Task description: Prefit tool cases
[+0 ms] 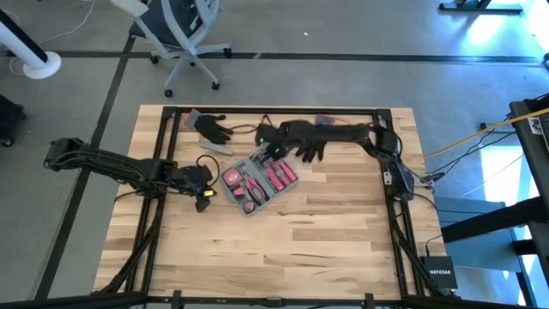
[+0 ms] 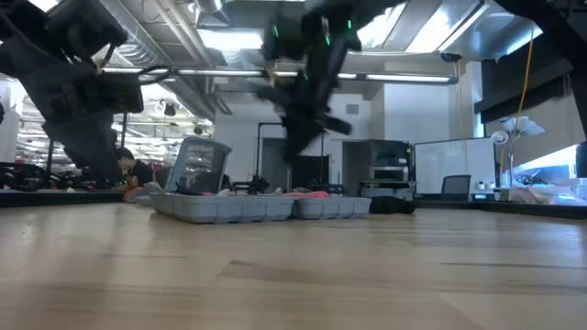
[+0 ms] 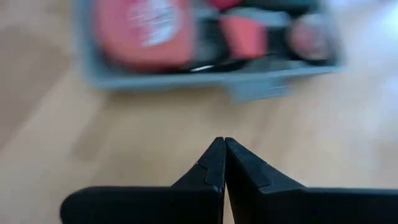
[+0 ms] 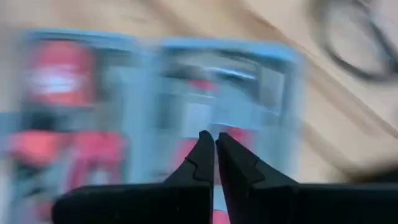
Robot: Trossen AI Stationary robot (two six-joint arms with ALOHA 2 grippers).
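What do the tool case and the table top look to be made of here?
Tool case: seemingly moulded plastic, matte blue-grey; ribbed side walls in the low view and shaped recesses holding red-handled tools suggest it.
Table: wood, pale planks with visible grain and joints, a soft sheen; probably butcher-block style.

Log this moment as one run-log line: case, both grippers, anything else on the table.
tool case: open, flat, tools inside | left gripper: shut, empty, beside case | right gripper: shut, empty, above case | black gloves: beyond case
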